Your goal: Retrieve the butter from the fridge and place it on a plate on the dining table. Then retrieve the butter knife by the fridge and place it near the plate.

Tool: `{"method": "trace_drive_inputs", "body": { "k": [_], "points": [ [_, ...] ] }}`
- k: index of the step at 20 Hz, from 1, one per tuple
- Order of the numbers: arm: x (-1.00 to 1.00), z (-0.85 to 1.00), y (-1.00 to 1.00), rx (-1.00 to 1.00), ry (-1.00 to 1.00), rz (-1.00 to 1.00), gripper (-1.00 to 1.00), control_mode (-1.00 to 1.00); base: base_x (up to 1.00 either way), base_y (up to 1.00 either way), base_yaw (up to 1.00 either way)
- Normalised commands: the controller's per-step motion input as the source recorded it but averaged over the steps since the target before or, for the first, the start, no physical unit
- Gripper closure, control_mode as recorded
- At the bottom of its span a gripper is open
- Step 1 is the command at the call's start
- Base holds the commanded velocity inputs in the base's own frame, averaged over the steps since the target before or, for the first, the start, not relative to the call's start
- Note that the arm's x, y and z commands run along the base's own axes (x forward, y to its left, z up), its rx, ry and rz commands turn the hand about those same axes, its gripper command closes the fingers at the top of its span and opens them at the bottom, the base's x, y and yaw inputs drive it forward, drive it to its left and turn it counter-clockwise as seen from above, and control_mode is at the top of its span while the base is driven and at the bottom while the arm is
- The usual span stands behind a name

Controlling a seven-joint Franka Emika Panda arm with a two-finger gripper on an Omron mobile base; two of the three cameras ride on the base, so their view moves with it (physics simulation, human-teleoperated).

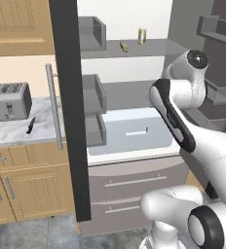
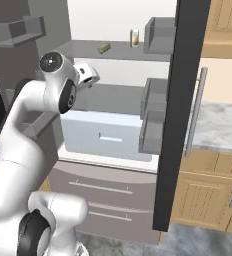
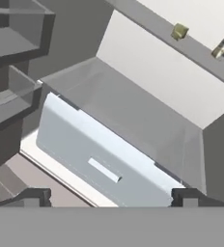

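Note:
The fridge (image 1: 134, 182) stands with both doors swung open. The butter (image 1: 123, 46) is a small yellow stick lying on the upper grey shelf, also seen from the right base (image 2: 104, 47) and from the hand (image 3: 179, 31). My gripper (image 2: 90, 76) hangs in front of the fridge, below and to the left of the butter and well short of it. Its fingertips (image 3: 34, 197) stand wide apart, so the gripper (image 3: 111, 198) is open and holds nothing. The dark butter knife (image 1: 30, 125) lies on the marble counter left of the fridge. The plate and the dining table are out of view.
A pale can (image 1: 142, 35) stands on the same shelf, right of the butter. A pale blue crisper drawer (image 1: 134, 131) sits under the middle shelf. Grey door bins (image 1: 93, 99) jut from the left door. A toaster (image 1: 8, 100) sits behind the knife.

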Motion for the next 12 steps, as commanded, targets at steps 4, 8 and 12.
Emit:
{"method": "trace_drive_inputs", "body": {
  "k": [4, 8, 12],
  "points": [
    [0.00, 0.47, 0.06, 0.01, 0.26, -0.05, -1.00, -1.00, 0.00, 0.00, 0.00],
    [0.16, 0.33, -0.14, 0.06, 0.12, -0.09, -1.00, -1.00, 0.00, 0.00, 0.00],
    [0.07, 0.00, -0.14, 0.02, 0.00, -0.04, -1.00, 1.00, 0.05, -0.09, -0.03]
  ]
}}
